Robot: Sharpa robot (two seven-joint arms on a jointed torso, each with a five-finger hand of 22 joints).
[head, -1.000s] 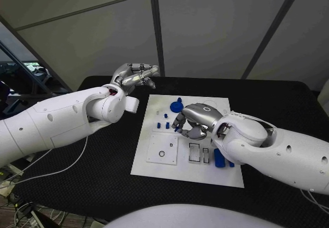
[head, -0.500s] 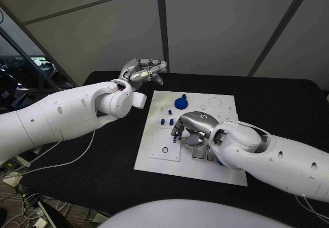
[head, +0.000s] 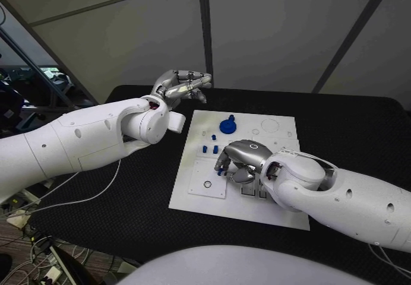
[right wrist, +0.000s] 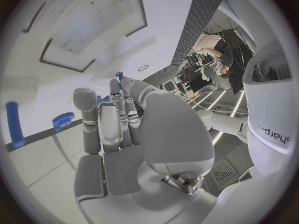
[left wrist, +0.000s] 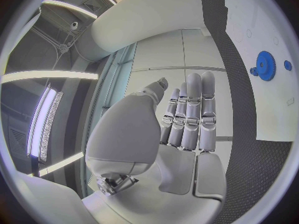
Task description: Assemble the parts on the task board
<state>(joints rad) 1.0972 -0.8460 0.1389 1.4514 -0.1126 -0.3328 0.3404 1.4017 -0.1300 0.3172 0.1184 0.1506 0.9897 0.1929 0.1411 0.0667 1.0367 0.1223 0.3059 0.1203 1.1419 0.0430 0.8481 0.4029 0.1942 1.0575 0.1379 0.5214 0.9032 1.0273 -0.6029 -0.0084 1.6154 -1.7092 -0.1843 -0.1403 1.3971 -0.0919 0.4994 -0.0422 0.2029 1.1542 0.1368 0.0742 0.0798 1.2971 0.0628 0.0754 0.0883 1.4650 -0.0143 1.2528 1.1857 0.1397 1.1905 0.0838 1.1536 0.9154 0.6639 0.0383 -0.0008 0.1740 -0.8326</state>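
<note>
Over the task board (head: 199,199), whose long axis is running 12 to 6, the right hand (head: 240,161) is pinching a small blue peg (right wrist: 119,76); at 11, the left hand (head: 178,84) is hovering empty, fingers loosely extended.

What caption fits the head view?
Right hand low over the white task board; left hand raised beyond it.

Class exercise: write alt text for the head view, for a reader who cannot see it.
A robot's right hand reaches down over the middle of a white task board on a black table, while its left hand is raised off the board's far left corner. A blue gear and small blue pegs sit on the board.
</note>
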